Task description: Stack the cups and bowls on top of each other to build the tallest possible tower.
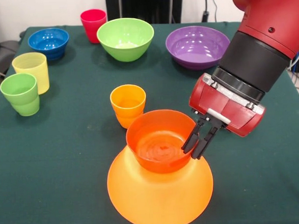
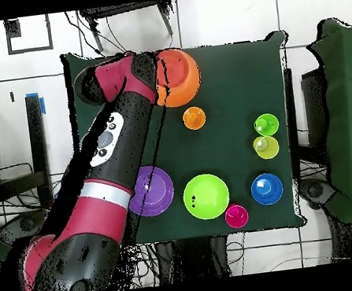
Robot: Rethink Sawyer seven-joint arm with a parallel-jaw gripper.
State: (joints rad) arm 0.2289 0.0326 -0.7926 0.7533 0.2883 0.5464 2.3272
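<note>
The very large orange bowl (image 1: 160,200) lies upside down near the front of the table. The small red-orange bowl (image 1: 158,141) stands upright on it. My gripper (image 1: 195,148) comes in from the right and straddles that bowl's right rim, one finger inside and one outside, shut on the rim. Just behind the pile stands an orange cup (image 1: 128,105). At the left, a lime green cup (image 1: 19,88) stands beside a pale yellow cup (image 1: 31,71). In the overhead view the arm hides the gripper and part of the orange bowl (image 2: 189,79).
Along the far edge stand a blue bowl (image 1: 49,43), a red cup (image 1: 93,24), a green bowl (image 1: 126,39) and a purple bowl (image 1: 197,45). The overhead view shows my arm crossing over part of the purple bowl (image 2: 157,192).
</note>
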